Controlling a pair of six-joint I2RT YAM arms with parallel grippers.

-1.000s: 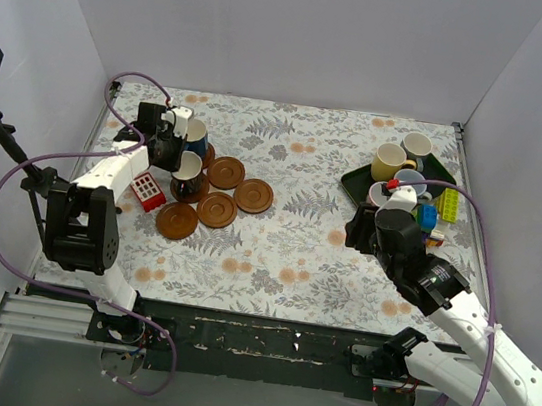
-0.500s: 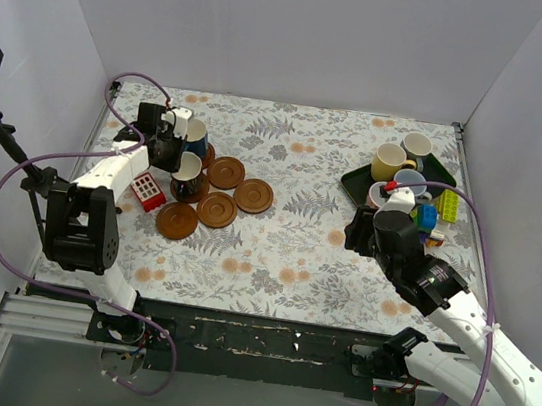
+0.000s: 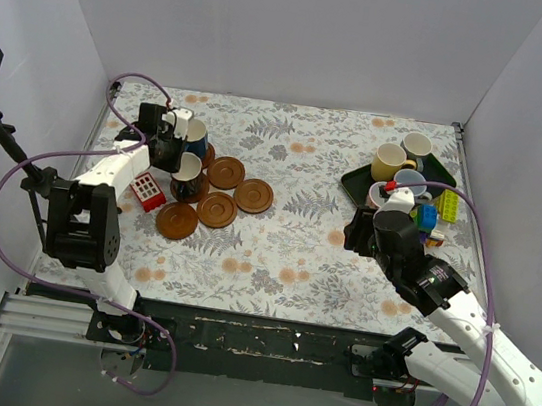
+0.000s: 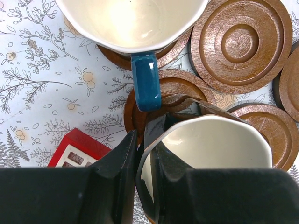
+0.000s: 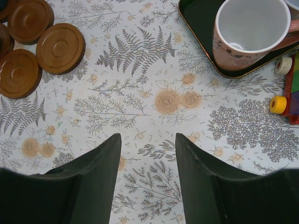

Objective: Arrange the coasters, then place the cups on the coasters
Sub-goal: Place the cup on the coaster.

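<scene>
My left gripper is shut on the rim of a dark cup, one finger inside and one outside. That cup is over a coaster; I cannot tell if it rests on it. A dark blue cup stands on another coaster just beyond, its handle toward me. Several bare coasters lie close by. My right gripper hangs open over bare tablecloth. A pink cup stands on the green tray, along with yellow, cream and light blue cups.
A red toy block lies just left of the held cup. Colourful toy blocks sit beside the tray's near right corner. White walls close in the table on three sides.
</scene>
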